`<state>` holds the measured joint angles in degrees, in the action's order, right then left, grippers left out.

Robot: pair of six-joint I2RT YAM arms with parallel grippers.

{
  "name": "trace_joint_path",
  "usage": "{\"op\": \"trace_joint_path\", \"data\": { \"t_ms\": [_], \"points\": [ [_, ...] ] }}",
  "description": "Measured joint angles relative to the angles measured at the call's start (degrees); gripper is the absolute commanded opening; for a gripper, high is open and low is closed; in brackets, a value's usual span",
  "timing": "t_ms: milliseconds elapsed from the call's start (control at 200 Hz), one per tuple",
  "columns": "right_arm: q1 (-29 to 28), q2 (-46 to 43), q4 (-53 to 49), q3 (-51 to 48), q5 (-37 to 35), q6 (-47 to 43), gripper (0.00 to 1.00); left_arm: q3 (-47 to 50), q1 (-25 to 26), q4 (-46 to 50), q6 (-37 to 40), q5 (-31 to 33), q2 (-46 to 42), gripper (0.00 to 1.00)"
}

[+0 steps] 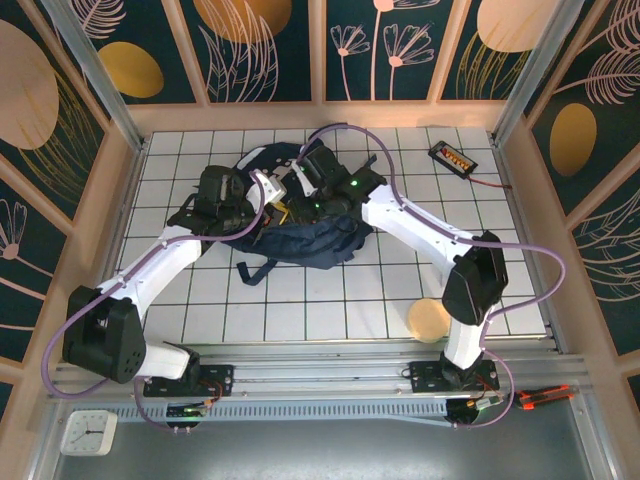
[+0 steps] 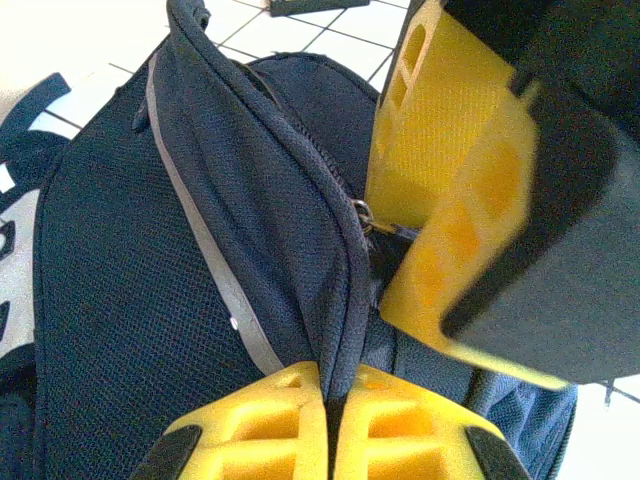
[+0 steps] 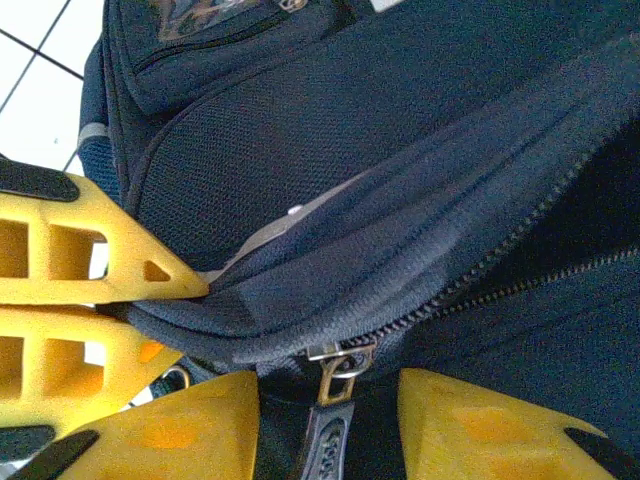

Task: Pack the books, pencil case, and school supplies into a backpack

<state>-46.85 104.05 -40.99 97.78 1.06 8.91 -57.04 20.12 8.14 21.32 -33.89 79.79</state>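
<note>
The backpack (image 1: 318, 243) lies slumped on the white tiled worktop (image 1: 300, 315), about the middle and a little towards the far side. Both my arms reach in over it from the near edge. My left jaws are closed on a raised fold of navy cloth (image 2: 290, 230). In the left wrist view my two yellow left fingers (image 2: 255, 425) meet with only the cloth's edge pressed between them. The fold climbs away from them like a ridge, with a grey strip (image 2: 200, 240) along its flank.

My right jaws stand apart. In the right wrist view the right fingers (image 3: 190, 430) sit one on each side of the metal zip pull (image 3: 338, 362), and its dark tab hangs down in the gap. As far as I can see, neither finger touches it. The zip track (image 3: 520, 280) runs from the pull up and to the right. Just left of the pull, my left fingers show side-on, pinching that same fold. Above them a zipped front pocket (image 3: 200, 40) of the backpack lies flat.

From above, one dark strap (image 1: 250, 268) trails off the bag towards the near left. A black device with orange buttons (image 1: 452, 157) rests well apart at the far right of the worktop. A round tan disc (image 1: 430, 320) lies near the right arm's base
</note>
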Motion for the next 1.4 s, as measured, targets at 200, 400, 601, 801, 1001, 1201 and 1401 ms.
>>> {"op": "trace_joint_path", "data": {
  "t_ms": [200, 400, 601, 801, 1001, 1201, 1401],
  "points": [
    [-0.5, 0.3, 0.0, 0.4, -2.0, -1.4, 0.0, 0.0, -0.1, 0.0, 0.0, -0.2, 0.0, 0.0],
    [-0.8, 0.3, 0.0, 0.3, -3.3, -2.7, 0.0, 0.0, -0.2, 0.1, 1.0, -0.4, 0.0, 0.0],
    [1.4, -3.2, 3.1, -6.2, -2.5, -5.2, 0.0, 1.0, -0.1, 1.3, 4.9, -1.2, -1.0, 0.0],
    [9.3, -7.1, 6.4, -14.0, -1.1, -7.4, 0.0, 1.7, -0.1, 2.5, 6.6, -3.5, -2.4, 0.0],
    [15.5, -7.3, 9.6, -18.6, 1.4, -8.7, 0.0, 3.8, -0.1, 2.6, 8.1, -5.7, -4.1, 0.0],
    [19.5, -4.4, 11.3, -16.9, 6.2, -9.7, 0.0, 5.6, -0.1, 1.4, 10.0, -5.4, -6.1, 0.0],
    [20.3, -1.7, 11.3, -16.3, 11.2, -11.8, 0.0, 9.1, -0.2, -0.2, 11.3, -2.8, -8.9, 0.06]
  ]
}}
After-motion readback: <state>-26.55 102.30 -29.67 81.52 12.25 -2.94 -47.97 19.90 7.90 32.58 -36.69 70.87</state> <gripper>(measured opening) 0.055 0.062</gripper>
